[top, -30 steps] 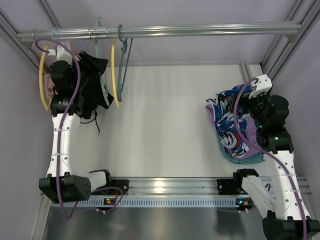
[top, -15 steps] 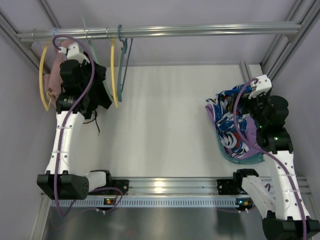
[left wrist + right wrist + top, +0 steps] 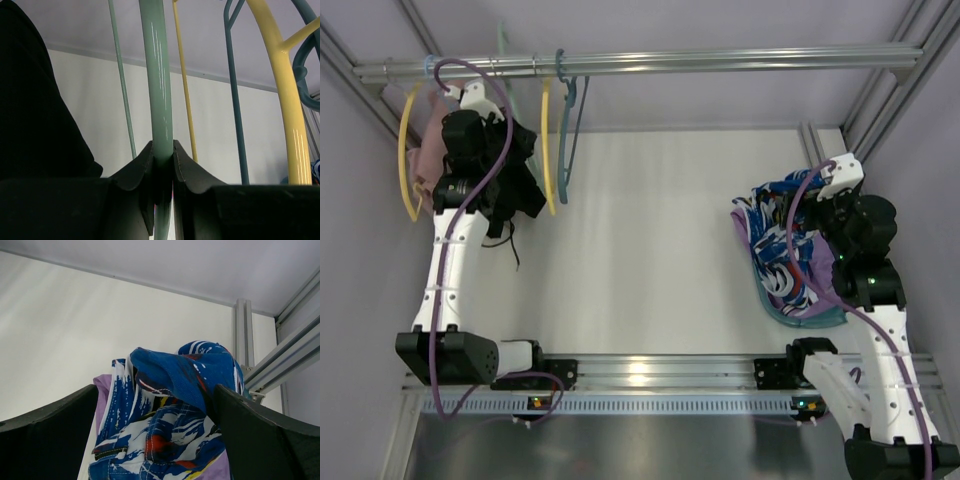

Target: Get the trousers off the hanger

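The blue patterned trousers (image 3: 778, 245) lie crumpled on the table at the right, off any hanger, on top of a purple cloth (image 3: 817, 292). My right gripper (image 3: 820, 205) hangs just above them with its jaws wide open; in the right wrist view the trousers (image 3: 172, 410) fill the gap between the fingers (image 3: 55, 420) of the right gripper (image 3: 156, 390). My left gripper (image 3: 485, 105) is up by the rail, shut on the mint-green hanger (image 3: 502, 40). In the left wrist view the left gripper (image 3: 162, 150) pinches the hanger's bar (image 3: 159, 90).
The metal rail (image 3: 720, 60) spans the back. On it hang yellow hangers (image 3: 548, 150) (image 3: 405, 150) and a slate-blue hanger (image 3: 563, 120). A black garment (image 3: 515, 180) and a pink one (image 3: 423, 160) hang beside my left arm. Frame posts stand at the right.
My left gripper has come down a little with the mint-green hanger, and the hanger's hook has shifted left. The right arm and the trousers have barely moved.
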Controlling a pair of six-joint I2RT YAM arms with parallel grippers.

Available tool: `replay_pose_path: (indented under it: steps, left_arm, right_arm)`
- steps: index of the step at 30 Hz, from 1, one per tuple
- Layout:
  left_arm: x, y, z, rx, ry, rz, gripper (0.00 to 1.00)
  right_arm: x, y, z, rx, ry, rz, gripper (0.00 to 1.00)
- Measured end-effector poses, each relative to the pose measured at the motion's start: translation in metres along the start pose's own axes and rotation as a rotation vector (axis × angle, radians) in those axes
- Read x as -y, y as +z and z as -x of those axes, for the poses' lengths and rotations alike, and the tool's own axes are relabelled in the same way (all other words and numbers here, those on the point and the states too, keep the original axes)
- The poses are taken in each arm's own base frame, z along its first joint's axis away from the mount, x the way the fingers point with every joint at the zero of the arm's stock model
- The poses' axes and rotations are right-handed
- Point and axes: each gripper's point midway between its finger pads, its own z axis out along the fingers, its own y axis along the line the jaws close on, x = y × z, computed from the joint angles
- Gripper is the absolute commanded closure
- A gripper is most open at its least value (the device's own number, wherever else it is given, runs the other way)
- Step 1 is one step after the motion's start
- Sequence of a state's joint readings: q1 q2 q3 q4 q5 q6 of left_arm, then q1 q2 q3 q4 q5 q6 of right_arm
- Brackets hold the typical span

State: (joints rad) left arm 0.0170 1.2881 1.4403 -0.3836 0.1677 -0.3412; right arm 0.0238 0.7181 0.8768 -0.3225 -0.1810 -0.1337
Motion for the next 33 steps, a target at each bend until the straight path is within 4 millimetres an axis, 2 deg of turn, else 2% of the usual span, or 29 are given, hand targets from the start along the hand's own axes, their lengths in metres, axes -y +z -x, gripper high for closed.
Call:
replay_pose_path:
  steps: [2, 3, 5, 6, 9, 10, 12, 17, 27, 33]
  left_arm:
    - [0.000, 0.001, -0.001, -0.011, -0.003, 0.000, 0.85]
    - [0.000, 0.001, -0.001, -0.016, -0.006, 0.002, 0.69]
    - [0.000, 0.000, -0.002, -0.018, -0.008, 0.003, 0.54]
    - [0.000, 0.000, -0.002, -0.020, -0.008, 0.004, 0.42]
    - [-0.001, -0.003, -0.004, -0.028, -0.005, 0.012, 0.24]
    - [-0.001, -0.005, -0.004, -0.028, -0.006, 0.015, 0.15]
    - [-0.001, -0.012, -0.002, -0.023, 0.001, 0.020, 0.07]
    - [0.000, -0.043, 0.000, 0.008, 0.034, 0.035, 0.01]
    - [0.002, -0.123, 0.006, 0.144, 0.114, 0.056, 0.01]
    - [0.000, -0.148, -0.005, 0.115, 0.181, 0.067, 0.02]
  right_arm:
    - [0.000, -0.001, 0.001, 0.004, -0.001, -0.001, 0.01]
    - [0.000, -0.001, 0.001, 0.005, -0.002, -0.002, 0.01]
    - [0.000, -0.002, 0.002, 0.009, -0.002, -0.002, 0.01]
    - [0.000, -0.003, 0.002, 0.010, -0.002, -0.003, 0.01]
    - [0.000, -0.003, 0.003, 0.012, -0.003, -0.004, 0.01]
    - [0.000, -0.004, 0.003, 0.013, -0.003, -0.004, 0.01]
    - [0.000, -0.004, 0.003, 0.014, -0.004, -0.004, 0.01]
    - [0.000, -0.004, 0.003, 0.014, -0.003, -0.004, 0.01]
    - [-0.001, -0.009, 0.006, 0.026, -0.006, -0.004, 0.01]
    - [-0.002, -0.010, 0.006, 0.029, -0.006, 0.001, 0.01]
